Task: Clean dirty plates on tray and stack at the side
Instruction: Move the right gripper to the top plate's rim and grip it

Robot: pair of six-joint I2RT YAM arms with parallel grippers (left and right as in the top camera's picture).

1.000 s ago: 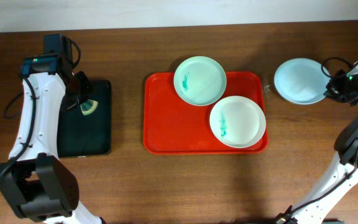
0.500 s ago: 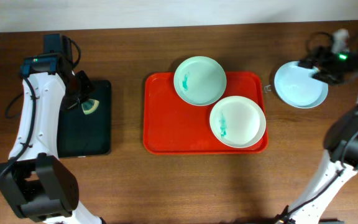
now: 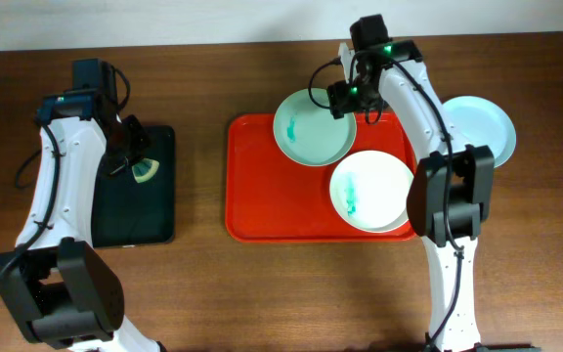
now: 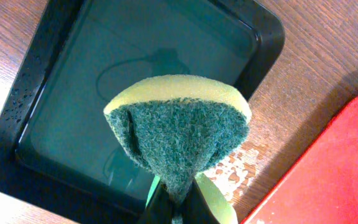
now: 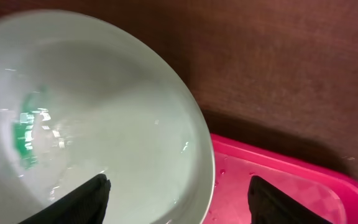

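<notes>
Currently, the red tray (image 3: 262,196) lies at the centre of the bench (image 3: 262,293) and carries two plates. The mint plate (image 3: 306,132) sits at the tray's far edge, overlapping the rim, with a teal smear on its left half. The white plate (image 3: 379,186) sits at the tray's near right corner, just beside the mint plate, and has a teal smear left of its centre. The pale blue plate (image 3: 482,122) rests on the bench to the right of the tray, partly hidden by the right arm. The right tool (image 3: 345,98) is positioned over the right rim of the mint plate. In the right wrist view its fingers (image 5: 95,196) are apart: one is over the plate's inside, the other over the red tray (image 5: 278,168), with the rim of the mint plate (image 5: 92,118) between them. Contact with the plate cannot be determined. The left tool (image 3: 125,147) is over the black tray (image 3: 135,210), which lies well apart from the red tray at the bench's left. The left tool (image 4: 178,200) is clamped on a sponge (image 4: 179,130), green scouring face towards the camera, yellow layer behind. The black tray (image 4: 48,81) below holds water.
</notes>
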